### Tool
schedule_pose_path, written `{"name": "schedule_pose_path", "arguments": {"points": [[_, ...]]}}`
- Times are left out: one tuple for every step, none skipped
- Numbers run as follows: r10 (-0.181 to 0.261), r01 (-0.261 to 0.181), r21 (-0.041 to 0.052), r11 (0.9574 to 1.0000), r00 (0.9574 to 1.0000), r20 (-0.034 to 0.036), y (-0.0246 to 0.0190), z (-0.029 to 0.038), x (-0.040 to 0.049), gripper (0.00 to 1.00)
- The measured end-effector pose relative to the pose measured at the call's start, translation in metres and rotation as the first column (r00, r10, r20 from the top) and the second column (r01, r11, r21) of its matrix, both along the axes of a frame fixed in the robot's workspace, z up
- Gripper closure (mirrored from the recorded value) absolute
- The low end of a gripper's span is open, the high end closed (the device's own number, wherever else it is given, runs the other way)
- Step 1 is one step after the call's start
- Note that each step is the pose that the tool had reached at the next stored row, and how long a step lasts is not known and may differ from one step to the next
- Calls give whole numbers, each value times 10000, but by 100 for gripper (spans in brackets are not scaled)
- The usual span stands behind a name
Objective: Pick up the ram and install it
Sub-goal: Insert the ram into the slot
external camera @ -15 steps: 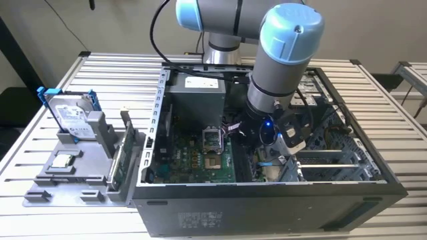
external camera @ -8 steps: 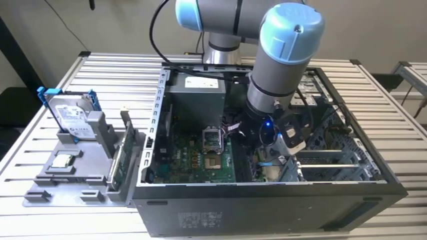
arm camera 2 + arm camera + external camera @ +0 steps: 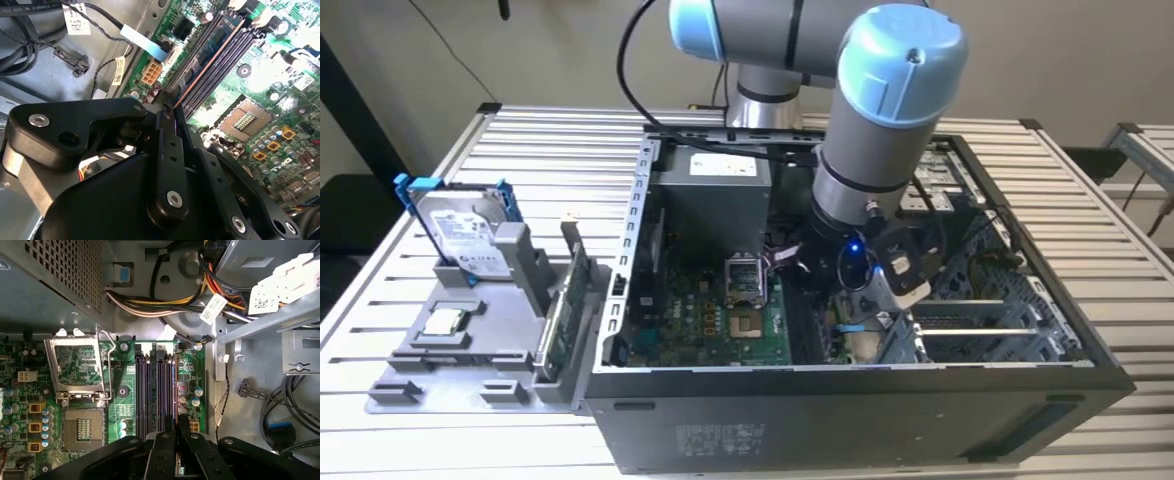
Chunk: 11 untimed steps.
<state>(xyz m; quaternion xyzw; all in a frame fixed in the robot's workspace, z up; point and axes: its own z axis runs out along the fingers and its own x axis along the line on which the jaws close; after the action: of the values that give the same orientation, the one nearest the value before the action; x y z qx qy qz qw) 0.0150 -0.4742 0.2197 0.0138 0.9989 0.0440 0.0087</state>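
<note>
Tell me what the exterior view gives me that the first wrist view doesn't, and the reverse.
Exterior view adds: the holder tray with the hard drive and green card beside the computer case, and the arm reaching inside. First wrist view adds: the memory slots close up and the cable bundle. Shared: the gripper, the motherboard and its open processor socket.

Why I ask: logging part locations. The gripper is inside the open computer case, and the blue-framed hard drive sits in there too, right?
No. The exterior view shows the blue-framed hard drive standing in the grey holder outside the computer case, on the exterior view's left. The gripper is inside the case.
</note>
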Motion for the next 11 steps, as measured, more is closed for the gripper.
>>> {"name": "schedule_pose_path", "arguments": {"points": [[0, 0, -1, 10000, 10000, 0, 0, 0, -2, 85], [1, -1, -1, 10000, 10000, 0, -1, -1, -2, 85], [1, -1, 0, 10000, 10000, 0, -1, -4, -2, 85], [0, 0, 1, 10000, 10000, 0, -1, -6, -2, 85], [0, 0, -1, 10000, 10000, 0, -1, -7, -3, 85], [0, 0, 0, 10000, 10000, 0, -2, -9, -4, 85], [-1, 1, 0, 10000, 10000, 0, -2, -11, -7, 85], [-1, 1, 0, 10000, 10000, 0, -3, -13, -8, 85], [0, 0, 0, 10000, 10000, 0, -3, -13, -9, 85], [0, 0, 0, 10000, 10000, 0, -4, -13, -9, 85], [1, -1, 1, 10000, 10000, 0, -4, -15, -10, 85]]}}
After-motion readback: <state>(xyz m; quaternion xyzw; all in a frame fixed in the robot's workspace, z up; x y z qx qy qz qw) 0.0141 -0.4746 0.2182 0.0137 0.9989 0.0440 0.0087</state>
